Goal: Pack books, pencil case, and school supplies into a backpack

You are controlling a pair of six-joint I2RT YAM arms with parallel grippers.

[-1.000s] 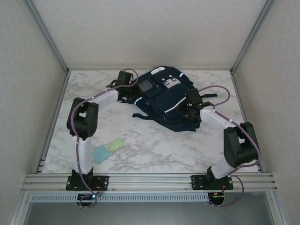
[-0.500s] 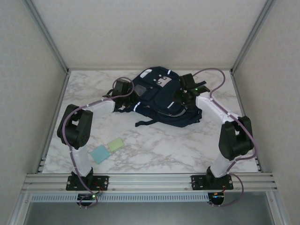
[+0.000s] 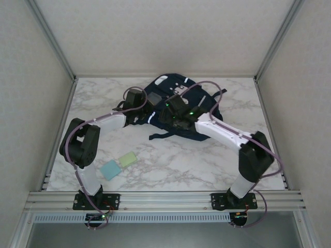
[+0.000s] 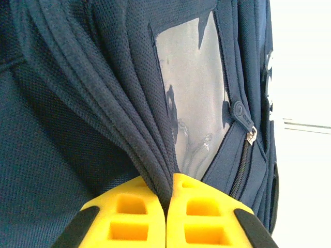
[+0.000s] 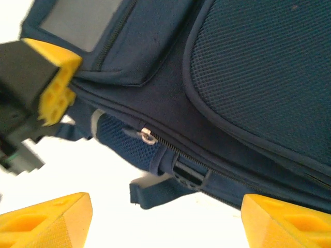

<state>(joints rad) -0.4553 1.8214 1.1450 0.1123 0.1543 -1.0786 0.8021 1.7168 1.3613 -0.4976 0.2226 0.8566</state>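
Observation:
The navy backpack [image 3: 165,89] lies at the back middle of the table. My left gripper [image 3: 146,109] is at its left side, shut on a bunched fold of its fabric [image 4: 155,150] beside the grey patch [image 4: 194,98]. My right gripper [image 3: 165,116] reaches over the bag from the right and stands open, nothing between its fingers. In the right wrist view, the backpack [image 5: 248,67], its zipper pull [image 5: 146,136] and a loose strap [image 5: 165,188] lie ahead of the open right gripper [image 5: 165,222]. Two school supplies pads, pale blue [image 3: 110,169] and pale green [image 3: 127,159], lie near the left arm. The books and pencil case are out of view.
Metal frame posts and white walls close in the marble table [image 3: 181,165] on three sides. The left gripper's yellow finger [image 5: 54,88] sits close to the upper left of the right wrist view. Purple cables loop over both arms.
My right arm has swung left across the backpack from its right side and opened its jaws wide. The backpack has stayed in about the same place. The left gripper has kept its hold.

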